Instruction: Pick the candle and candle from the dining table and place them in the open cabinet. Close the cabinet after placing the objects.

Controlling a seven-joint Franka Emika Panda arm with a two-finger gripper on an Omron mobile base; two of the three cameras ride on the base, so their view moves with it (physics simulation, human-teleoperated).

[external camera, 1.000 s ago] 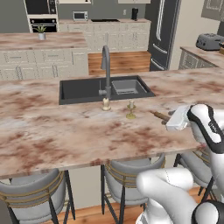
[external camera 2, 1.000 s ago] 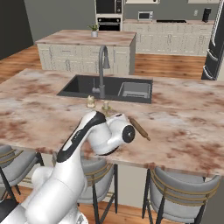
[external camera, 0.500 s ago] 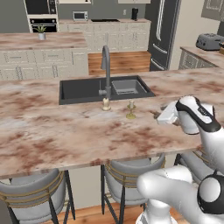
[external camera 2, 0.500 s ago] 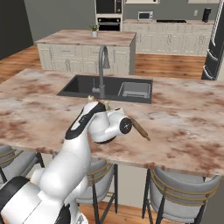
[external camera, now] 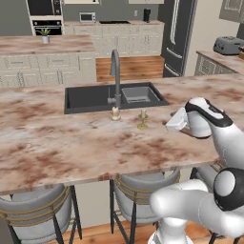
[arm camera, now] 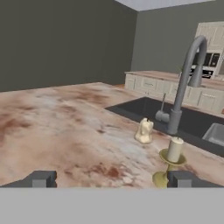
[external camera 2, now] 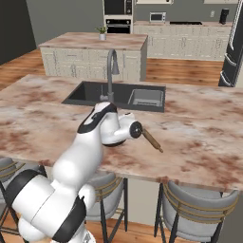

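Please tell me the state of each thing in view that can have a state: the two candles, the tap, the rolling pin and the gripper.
Candlestick candle: upright on the dining table, not held.
Stubby candle: standing near the sink's edge, not held.
Tap: no water seen running.
Rolling pin: lying flat on the table.
Gripper: open, holding nothing, pointed at the candles.

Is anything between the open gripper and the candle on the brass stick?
Nothing visible: bare table top lies between the gripper and the brass-stick candle. The stubby candle and tap stand farther off.
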